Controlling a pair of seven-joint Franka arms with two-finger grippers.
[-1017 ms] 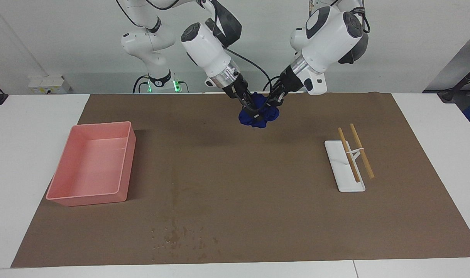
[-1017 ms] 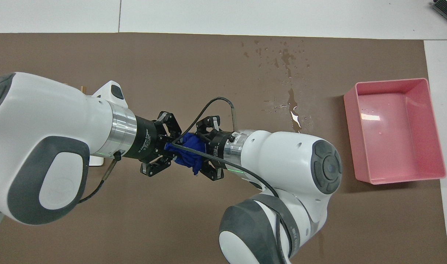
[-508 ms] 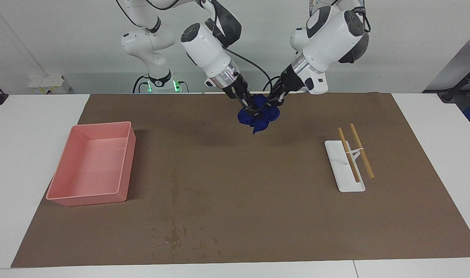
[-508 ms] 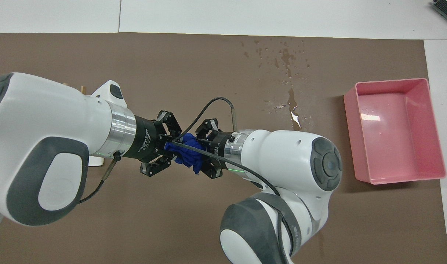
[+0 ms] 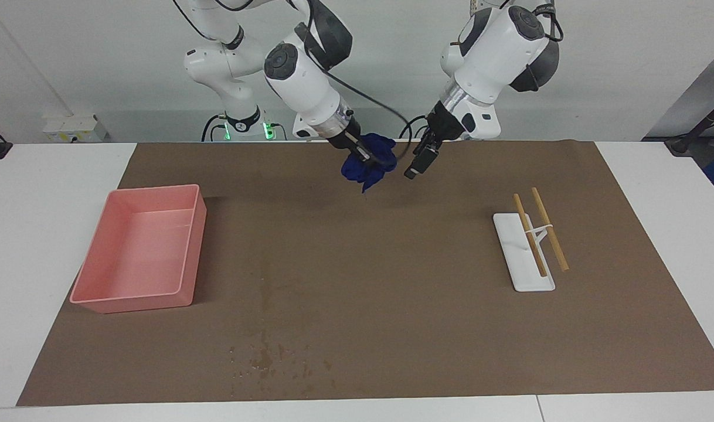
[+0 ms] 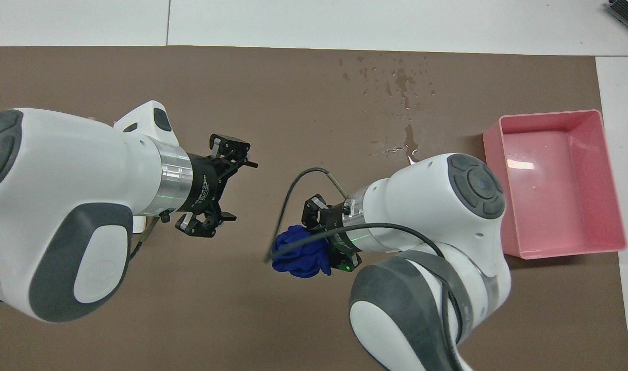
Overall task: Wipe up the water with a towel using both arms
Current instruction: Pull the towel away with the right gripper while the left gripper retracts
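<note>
The blue towel hangs as a crumpled wad in the air over the part of the brown mat near the robots. My right gripper is shut on it. My left gripper hovers beside the towel, a short gap away, open with nothing between its fingers. The water shows as dark blotches and a thin streak near the mat's edge farthest from the robots, toward the right arm's end.
A pink tray sits on the mat at the right arm's end, beside the water. A white rest carrying two wooden chopsticks lies toward the left arm's end.
The left gripper has opened, let go of the towel and drawn back. The right gripper has swung away with the towel, which now hangs from it alone.
</note>
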